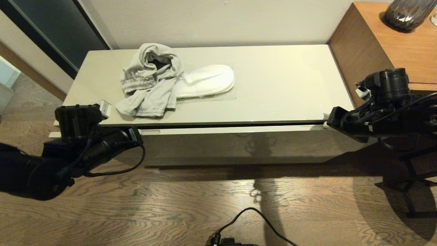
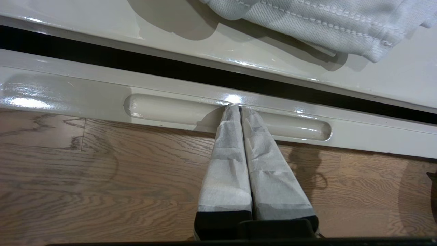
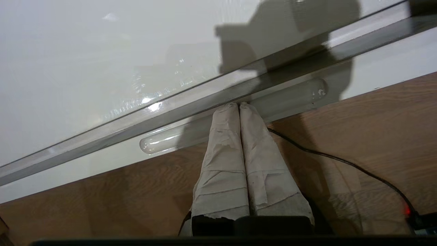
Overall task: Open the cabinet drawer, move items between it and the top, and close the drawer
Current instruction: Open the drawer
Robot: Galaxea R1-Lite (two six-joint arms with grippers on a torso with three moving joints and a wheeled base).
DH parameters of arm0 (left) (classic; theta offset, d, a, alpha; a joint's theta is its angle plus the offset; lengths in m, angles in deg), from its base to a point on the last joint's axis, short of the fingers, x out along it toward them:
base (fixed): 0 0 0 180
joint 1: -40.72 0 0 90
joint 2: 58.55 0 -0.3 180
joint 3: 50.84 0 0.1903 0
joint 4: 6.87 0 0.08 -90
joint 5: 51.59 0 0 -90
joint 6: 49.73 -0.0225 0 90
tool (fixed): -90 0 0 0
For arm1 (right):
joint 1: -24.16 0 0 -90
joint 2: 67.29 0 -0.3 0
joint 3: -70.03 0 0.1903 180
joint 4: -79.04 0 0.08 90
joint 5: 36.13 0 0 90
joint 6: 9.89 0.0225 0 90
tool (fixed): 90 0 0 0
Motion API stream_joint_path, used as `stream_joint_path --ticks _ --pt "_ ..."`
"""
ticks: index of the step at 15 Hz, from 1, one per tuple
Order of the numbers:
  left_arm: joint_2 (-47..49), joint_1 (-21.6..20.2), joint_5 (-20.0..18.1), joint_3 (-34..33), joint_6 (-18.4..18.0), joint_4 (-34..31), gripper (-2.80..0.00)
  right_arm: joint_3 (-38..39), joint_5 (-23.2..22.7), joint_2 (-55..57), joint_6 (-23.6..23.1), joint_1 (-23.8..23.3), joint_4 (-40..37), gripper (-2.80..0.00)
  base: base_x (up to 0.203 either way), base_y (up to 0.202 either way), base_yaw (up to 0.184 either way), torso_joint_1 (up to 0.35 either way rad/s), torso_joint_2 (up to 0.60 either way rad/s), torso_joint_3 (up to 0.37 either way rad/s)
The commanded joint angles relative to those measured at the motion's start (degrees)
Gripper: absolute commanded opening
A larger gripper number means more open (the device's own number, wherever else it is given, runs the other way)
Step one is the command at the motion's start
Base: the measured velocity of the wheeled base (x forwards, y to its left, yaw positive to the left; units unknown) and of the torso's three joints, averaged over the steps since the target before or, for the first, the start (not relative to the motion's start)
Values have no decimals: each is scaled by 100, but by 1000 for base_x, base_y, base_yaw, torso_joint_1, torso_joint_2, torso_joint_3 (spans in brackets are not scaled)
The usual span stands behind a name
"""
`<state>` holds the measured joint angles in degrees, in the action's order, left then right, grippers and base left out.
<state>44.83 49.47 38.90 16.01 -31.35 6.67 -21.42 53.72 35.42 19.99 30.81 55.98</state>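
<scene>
The drawer stands out from the cabinet by only a narrow dark gap; whether it is being drawn out or pushed home cannot be told. The garment, light grey, lies bunched on the top toward 10 o'clock, overlapping the slippers just beside it at its 3 o'clock. No black garment is clearly visible. Judged from this, the items sit on the top and the drawer is nearly closed.

The left gripper reaches in from 8 o'clock, fingers pressed together and holding nothing, tips set in the left slot. The right gripper comes in from 3 o'clock, likewise closed and empty, tips at the right slot.
</scene>
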Motion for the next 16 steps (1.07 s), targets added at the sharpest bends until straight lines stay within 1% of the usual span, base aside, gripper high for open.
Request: stream_joint_path --ticks 1,7,9,13,16 --pt "23 -5 4 -7 7 -7 -280 58 6 126 18 4 -57 -280 0 0 0 0 0 0" --pt "-188 -5 -5 -175 -10 -299 -280 305 -55 12 18 4 -153 -280 0 0 0 0 0 0" --pt "-431 2 -5 -377 -2 -443 -280 619 -49 -182 56 4 -152 -280 0 0 0 0 0 0" --pt "-878 9 -5 -551 9 -914 -280 1077 -46 -622 167 4 -248 -280 0 0 0 0 0 0" --pt "-1409 46 -5 -607 44 -1581 -280 1568 -46 -1160 301 4 -466 -280 0 0 0 0 0 0"
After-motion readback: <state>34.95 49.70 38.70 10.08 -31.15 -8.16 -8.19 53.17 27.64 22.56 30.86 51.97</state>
